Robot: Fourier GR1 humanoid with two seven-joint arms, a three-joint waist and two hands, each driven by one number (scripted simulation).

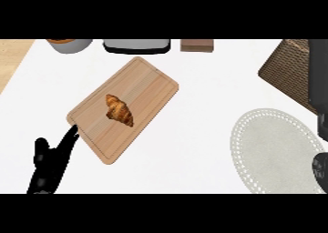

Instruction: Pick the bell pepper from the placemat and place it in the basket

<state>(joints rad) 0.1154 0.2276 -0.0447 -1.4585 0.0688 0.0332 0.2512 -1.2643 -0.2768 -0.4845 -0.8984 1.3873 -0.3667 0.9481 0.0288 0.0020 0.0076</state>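
1. A white counter is viewed from steeply above.
2. A round, pale placemat is laid by the counter's right edge, toward the near side. No bell pepper is seen on it, nor anywhere else on the counter.
3. A woven basket is set at the far right corner, near the placemat, so the carry is judged short. Nothing is seen in the part that shows.
4. The right hand is shown only as a black shape cut off at the right edge, beside the placemat, below a dark grey forearm. Its fingers cannot be told. The pepper is perhaps hidden in that hand; this is a guess.
5. The left hand is rested near the near left corner, fingers straight and holding nothing, one fingertip at the edge of a wooden cutting board. It is judged parked, out of the way.
6. A croissant is laid on the board. A bowl, a dark appliance and a wooden block are lined along the far edge, apart from the task.
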